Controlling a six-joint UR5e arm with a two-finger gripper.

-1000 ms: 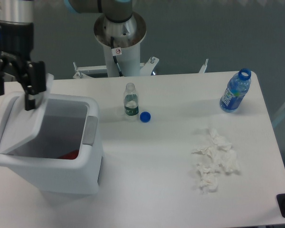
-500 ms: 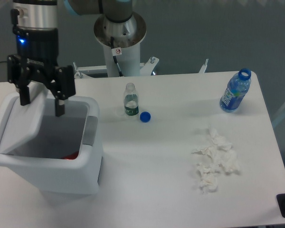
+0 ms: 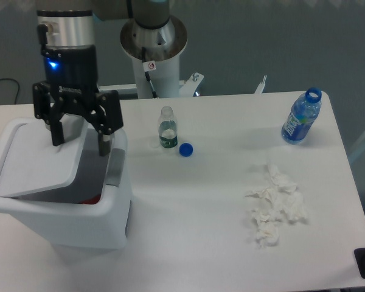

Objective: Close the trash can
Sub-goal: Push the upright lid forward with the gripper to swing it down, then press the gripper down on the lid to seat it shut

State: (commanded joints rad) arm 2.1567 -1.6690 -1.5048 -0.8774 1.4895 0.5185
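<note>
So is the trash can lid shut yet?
Not yet. The lid is tilted partway over the trash can, leaving a dark gap on the right beneath the open tool.

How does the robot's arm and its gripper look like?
The gripper is black, with two angular black fingers spread apart. Above it sits a black block with a small blue light, then a silver metal cylinder. The arm behind is grey with light-blue joint caps, on a round white base with a small sticker.

Bright, even overhead light; soft shadows, slightly soft focus throughout.
</note>
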